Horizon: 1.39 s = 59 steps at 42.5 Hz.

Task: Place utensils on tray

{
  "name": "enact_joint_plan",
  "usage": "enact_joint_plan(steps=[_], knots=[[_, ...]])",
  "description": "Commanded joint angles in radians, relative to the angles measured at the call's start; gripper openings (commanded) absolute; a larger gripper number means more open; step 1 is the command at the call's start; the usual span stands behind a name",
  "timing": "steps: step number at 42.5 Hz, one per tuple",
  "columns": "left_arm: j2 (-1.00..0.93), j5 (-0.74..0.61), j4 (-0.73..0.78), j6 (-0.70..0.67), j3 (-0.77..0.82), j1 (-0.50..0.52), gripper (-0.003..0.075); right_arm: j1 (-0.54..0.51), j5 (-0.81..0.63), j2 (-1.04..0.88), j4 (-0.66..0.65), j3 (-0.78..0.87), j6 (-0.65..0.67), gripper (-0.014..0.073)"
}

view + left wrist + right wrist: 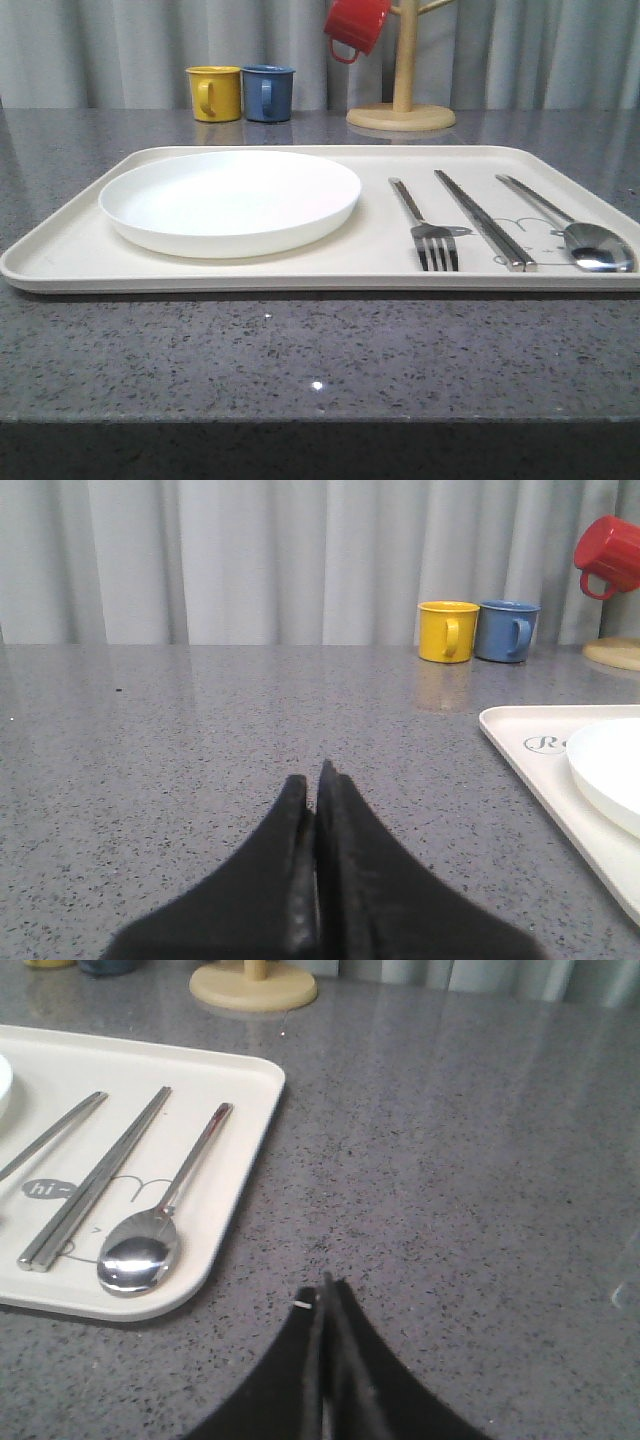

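Where the front view looks over the speckled grey table (320, 350), the cream-beige rectangular tray (70, 245) holds a round white plate (230, 200), silver four-tined fork (428, 228), flat chopsticks (483, 220) and oval-bowled spoon (575, 232). Left wrist view: the left gripper (316, 780) is pressed together, empty. Right wrist view: the right gripper (327, 1295) seems closed beside the tray.

left fingers (300, 810) pressed together | tray (540, 770) corner beside | yellow mug (447, 631)

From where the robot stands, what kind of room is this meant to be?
Probably a mock dining or kitchen counter: a speckled grey countertop, a tray with plate and cutlery, and a wooden mug stand.
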Motion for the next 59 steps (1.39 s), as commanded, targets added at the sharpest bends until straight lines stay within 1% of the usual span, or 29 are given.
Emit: enact_joint_plan(steps=[1,9,10,29,32,38,45,52,59], knots=[[-0.022,-0.083,-0.002,-0.009,0.019,0.002,-0.002,-0.009,-0.228,-0.051,0.002,0.082,-0.008,-0.0067],[-0.022,-0.083,-0.002,-0.009,0.019,0.002,-0.002,-0.035,-0.383,-0.097,0.005,0.209,-0.008,-0.0067],[-0.021,-0.083,-0.002,-0.009,0.019,0.002,-0.002,-0.035,-0.365,-0.097,0.005,0.205,-0.008,-0.0067],[-0.021,-0.083,-0.002,-0.009,0.019,0.002,-0.002,-0.034,-0.38,-0.096,0.005,0.205,-0.007,-0.0067],[-0.021,-0.083,-0.002,-0.009,0.019,0.002,-0.002,-0.034,-0.391,-0.096,0.008,0.206,0.007,-0.0067],[-0.021,-0.083,-0.002,-0.009,0.019,0.002,-0.002,-0.034,-0.418,-0.096,-0.012,0.206,0.077,-0.0067],[-0.021,-0.083,-0.002,-0.009,0.019,0.002,-0.002,-0.035,-0.41,-0.096,-0.025,0.206,0.078,-0.0066],[-0.021,-0.083,-0.002,-0.009,0.019,0.002,-0.002,-0.072,-0.41,-0.097,-0.029,0.206,0.084,-0.0066],[-0.021,-0.083,-0.002,-0.009,0.019,0.002,-0.002,-0.076,-0.418,-0.097,-0.03,0.206,0.094,-0.0066]])
